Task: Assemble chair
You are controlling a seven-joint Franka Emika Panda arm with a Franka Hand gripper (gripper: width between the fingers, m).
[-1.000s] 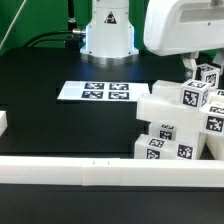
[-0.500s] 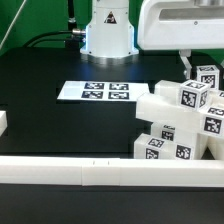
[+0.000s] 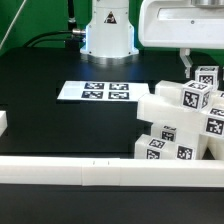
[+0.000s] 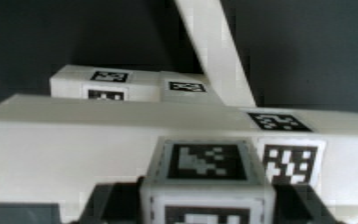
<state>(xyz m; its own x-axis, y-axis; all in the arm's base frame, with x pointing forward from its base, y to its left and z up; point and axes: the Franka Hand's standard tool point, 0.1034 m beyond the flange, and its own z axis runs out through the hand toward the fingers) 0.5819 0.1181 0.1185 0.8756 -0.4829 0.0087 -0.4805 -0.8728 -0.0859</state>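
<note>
The partly built white chair (image 3: 180,125) stands at the exterior view's right, a stack of chunky tagged blocks. My gripper (image 3: 200,70) hangs over its top, with its jaws on either side of a small upright tagged chair piece (image 3: 207,78). In the wrist view that piece (image 4: 202,165) fills the gap between my dark fingers (image 4: 119,205), and my gripper (image 4: 202,208) looks shut on it. The broad white chair body (image 4: 105,130) and another tagged block (image 4: 131,82) lie beyond it. The far finger is hidden in the exterior view.
The marker board (image 3: 94,91) lies flat on the black table in the middle. A long low white border rail (image 3: 70,173) runs along the front. A small white block (image 3: 3,124) sits at the exterior view's left edge. The robot base (image 3: 108,35) stands at the back.
My hand has barely shifted and the gripped piece sits at about the same height. The rest of the chair has not moved.
</note>
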